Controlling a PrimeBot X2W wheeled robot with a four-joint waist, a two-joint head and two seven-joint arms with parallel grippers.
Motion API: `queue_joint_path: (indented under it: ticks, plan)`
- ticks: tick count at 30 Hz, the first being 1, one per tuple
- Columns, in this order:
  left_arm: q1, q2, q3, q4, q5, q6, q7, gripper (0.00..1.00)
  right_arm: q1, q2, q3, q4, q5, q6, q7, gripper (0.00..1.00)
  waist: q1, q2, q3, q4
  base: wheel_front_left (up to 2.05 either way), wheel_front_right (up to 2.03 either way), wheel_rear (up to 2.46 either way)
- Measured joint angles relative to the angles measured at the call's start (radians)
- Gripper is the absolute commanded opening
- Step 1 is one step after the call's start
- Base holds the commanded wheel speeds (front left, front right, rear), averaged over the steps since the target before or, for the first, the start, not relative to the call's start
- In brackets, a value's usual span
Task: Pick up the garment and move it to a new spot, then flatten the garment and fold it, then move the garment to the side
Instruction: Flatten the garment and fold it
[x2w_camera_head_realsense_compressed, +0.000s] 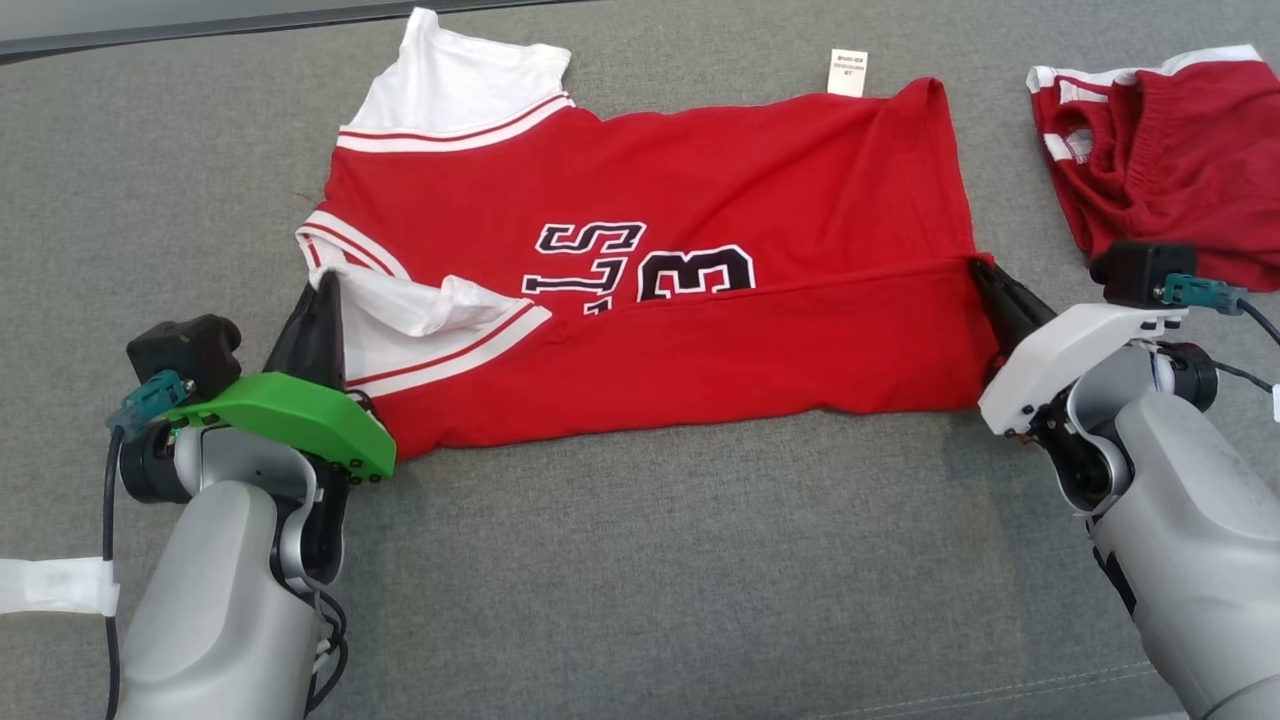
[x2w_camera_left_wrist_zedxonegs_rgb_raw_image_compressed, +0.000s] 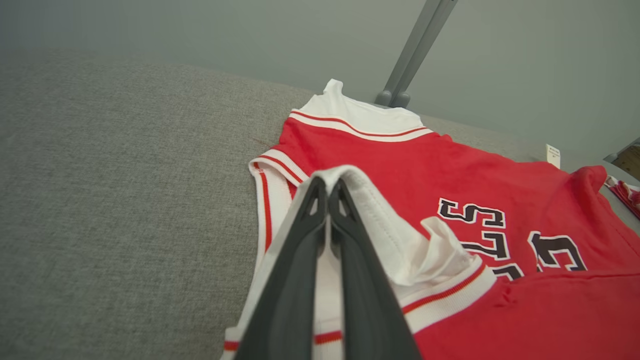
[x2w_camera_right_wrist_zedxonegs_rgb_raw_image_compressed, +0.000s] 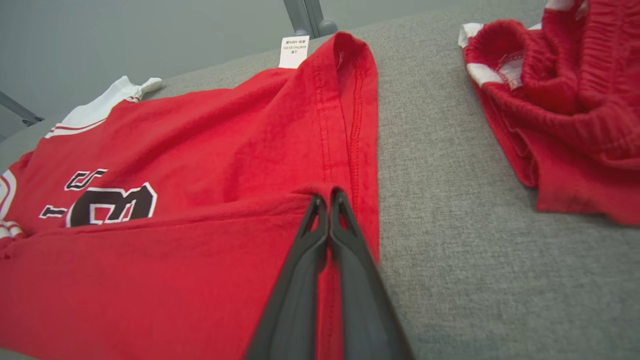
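The garment (x2w_camera_head_realsense_compressed: 700, 190) is a red jersey with white trim and black lettering, spread sideways on the grey cushion, its near long edge folded up over the middle. My left gripper (x2w_camera_head_realsense_compressed: 325, 285) is shut on the white armhole edge (x2w_camera_left_wrist_zedxonegs_rgb_raw_image_compressed: 372, 200) at the garment's left end, lifting it slightly. My right gripper (x2w_camera_head_realsense_compressed: 980, 268) is shut on the red hem corner (x2w_camera_right_wrist_zedxonegs_rgb_raw_image_compressed: 320, 192) at the right end of the folded flap. In both wrist views the dark fingers (x2w_camera_left_wrist_zedxonegs_rgb_raw_image_compressed: 300, 260) (x2w_camera_right_wrist_zedxonegs_rgb_raw_image_compressed: 305, 260) are pressed together with cloth between their tips.
A second red garment with white stripes (x2w_camera_head_realsense_compressed: 1170, 160) (x2w_camera_right_wrist_zedxonegs_rgb_raw_image_compressed: 560, 100) lies bunched at the far right, close to my right wrist. A white label (x2w_camera_head_realsense_compressed: 848, 72) sticks out at the jersey's far edge. Grey cushion (x2w_camera_head_realsense_compressed: 650, 560) stretches open in front; a metal post (x2w_camera_left_wrist_zedxonegs_rgb_raw_image_compressed: 415, 50) stands behind.
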Motion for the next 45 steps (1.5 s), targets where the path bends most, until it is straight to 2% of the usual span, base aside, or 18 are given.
queue_joint_path:
  ticks: [11, 18, 24, 31, 36, 45]
  plan:
    - [-0.016, 0.001, 0.018, 0.061, 0.001, -0.021, -0.071, 1.0, -0.017, -0.049, 0.016, 0.016, -0.002, 0.0, -0.068, 1.0, 0.0, 0.0, -0.015, 0.01, 0.0, 0.0, 0.0]
    - [0.014, -0.002, 0.025, 0.064, -0.021, -0.054, -0.09, 1.0, 0.005, -0.067, 0.01, 0.01, -0.001, 0.001, -0.144, 1.0, 0.0, 0.0, -0.051, 0.021, 0.0, 0.0, 0.0]
    - [0.13, -0.01, 0.031, 0.097, -0.071, -0.064, -0.09, 1.0, 0.062, -0.065, 0.008, -0.001, 0.001, 0.001, -0.175, 1.0, -0.0001, 0.0, -0.09, 0.029, 0.0, 0.0, 0.0]
    - [0.187, -0.032, 0.026, 0.108, -0.12, -0.087, -0.086, 1.0, 0.121, -0.05, 0.0, -0.016, 0.008, 0.001, -0.191, 1.0, -0.0001, 0.0, -0.127, 0.031, 0.0, 0.0, 0.0]
    - [0.216, -0.033, 0.029, 0.143, -0.142, -0.087, -0.059, 1.0, 0.155, -0.021, 0.003, -0.027, 0.017, 0.001, -0.192, 1.0, -0.0001, 0.0, -0.138, 0.019, 0.0, 0.0, 0.0]
    - [0.216, -0.033, 0.054, 0.179, -0.178, -0.076, -0.047, 1.0, 0.167, -0.004, 0.012, -0.056, 0.016, 0.001, -0.2, 1.0, -0.0001, 0.0, -0.128, -0.02, 0.0, 0.0, 0.0]
